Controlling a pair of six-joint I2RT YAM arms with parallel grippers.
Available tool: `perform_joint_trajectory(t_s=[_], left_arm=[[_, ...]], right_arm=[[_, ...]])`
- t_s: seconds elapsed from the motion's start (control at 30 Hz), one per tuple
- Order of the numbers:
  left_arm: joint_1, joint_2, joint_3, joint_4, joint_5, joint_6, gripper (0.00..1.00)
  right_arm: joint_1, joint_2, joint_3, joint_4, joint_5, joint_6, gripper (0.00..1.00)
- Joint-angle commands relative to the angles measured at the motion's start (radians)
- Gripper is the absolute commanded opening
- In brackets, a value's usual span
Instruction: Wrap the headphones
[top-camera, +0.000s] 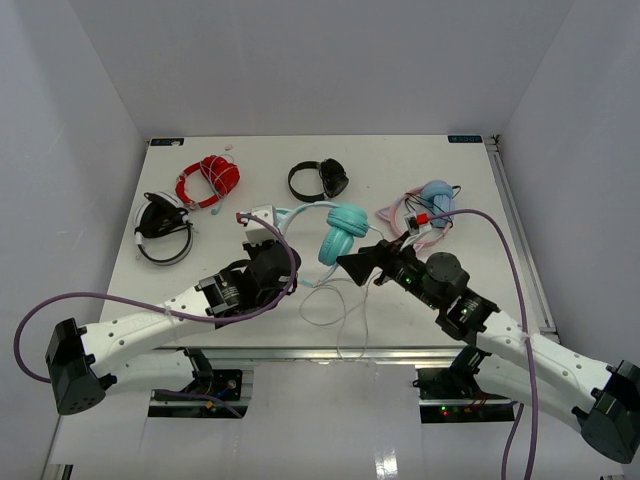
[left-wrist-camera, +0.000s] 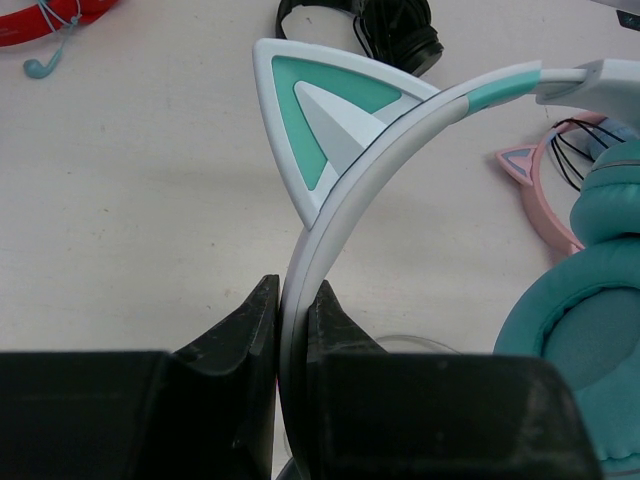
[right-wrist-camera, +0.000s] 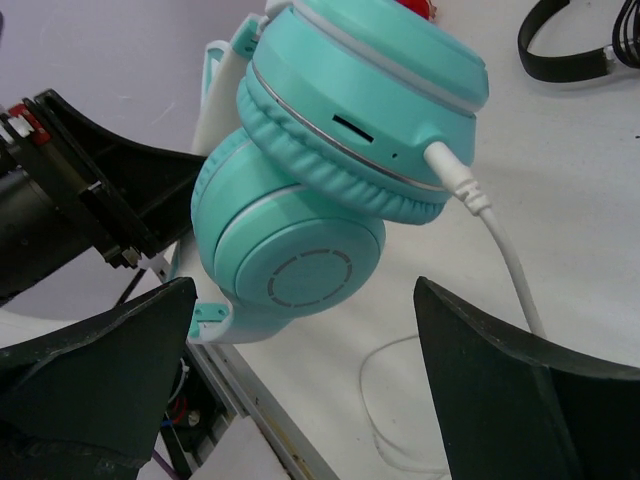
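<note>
The left gripper (left-wrist-camera: 295, 292) is clamped on the white headband (left-wrist-camera: 400, 125) of the teal headphones (top-camera: 345, 232), just below a cat ear (left-wrist-camera: 320, 120). The right gripper (right-wrist-camera: 305, 295) gapes wide, holding nothing, with the stacked cups (right-wrist-camera: 330, 110) just ahead between its fingers, mid-table. Their white cable (right-wrist-camera: 500, 250) trails down to the table (left-wrist-camera: 130, 230). Beyond lie black headphones (top-camera: 318, 180).

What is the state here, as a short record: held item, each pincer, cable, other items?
held item: teal headphones
left pincer: shut on the headband
right pincer: open, facing the ear cups, gripping nothing
cable: white, plugged into one cup, in loose loops, not yet wrapped
other items: red headphones, black headphones, pink-banded blue headphones, black-and-white headphones
</note>
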Motion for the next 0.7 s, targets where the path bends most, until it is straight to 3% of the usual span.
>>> perform_joint_trajectory(t_s=[0.0,0.27,0.3,0.57,0.67], left_arm=[[-0.002,-0.029,0.008,0.084,0.024,-0.064,0.0],[-0.002,-0.023,-0.004,0.094,0.029,-0.091,0.0],[-0.002,-0.022,-0.004,0.095,0.026,-0.104,0.0],[0.0,-0.004,0.068,0.027,0.037,-0.251,0.0],[0.001,0.036,0.11,0.006,0.025,-0.292,0.0]], right_arm=[[0.005,0.019,-0.019,0.191,0.026,0.053,0.96],[0.006,0.075,-0.043,0.337,0.053,0.063,0.98],[0.006,0.084,-0.039,0.348,0.057,0.065,0.92],[0.025,0.067,-0.109,0.42,0.124,0.068,0.16],[0.041,0.063,-0.122,0.45,0.142,0.065,0.08]])
